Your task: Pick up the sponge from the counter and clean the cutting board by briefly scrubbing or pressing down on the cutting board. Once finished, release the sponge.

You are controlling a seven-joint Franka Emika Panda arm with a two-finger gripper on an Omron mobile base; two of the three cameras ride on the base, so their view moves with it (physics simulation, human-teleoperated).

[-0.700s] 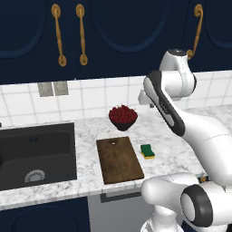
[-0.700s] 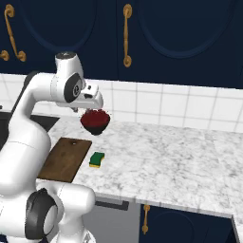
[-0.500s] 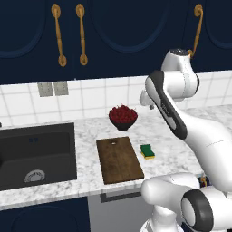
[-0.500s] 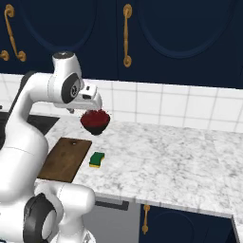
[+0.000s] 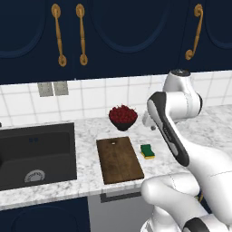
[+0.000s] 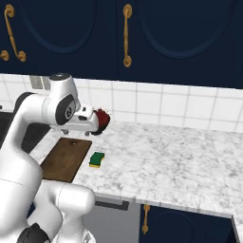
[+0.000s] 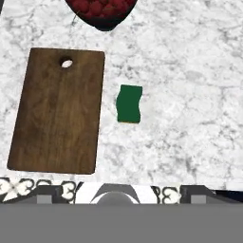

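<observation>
Sponge: the sponge (image 5: pixel 147 151) (image 6: pixel 97 159) (image 7: pixel 129 104) lies flat on the white marble tabletop (image 5: pixel 86 136) (image 6: pixel 180 161) (image 7: pixel 190 95). Its green side is up and a yellow layer shows under it. It sits just beside the long right edge of the cutting board, with a thin strip of marble between them. Nothing touches it.
Cutting board: the dark brown cutting board (image 5: pixel 118 159) (image 6: pixel 66 159) (image 7: pixel 59 109) lies flat on the tabletop, between the sink and the sponge. Its small hole is at the short edge near the bowl.
Bowl: a dark bowl (image 5: pixel 123 117) (image 7: pixel 102 10) full of red fruit stands behind the board, close to the wall tiles. In the right base view the arm hides most of it.
Sink: a dark sink (image 5: pixel 34 154) is set into the tabletop, to the left of the board.
Arm: the white arm is bent high above the tabletop, and the hand looks down on the board and the sponge from well above.
Fingers: the fingers are wide apart. They hold nothing that can be seen.
Cupboards: dark blue doors with gold handles (image 5: pixel 58 35) (image 6: pixel 127 34) hang on the wall above.
</observation>
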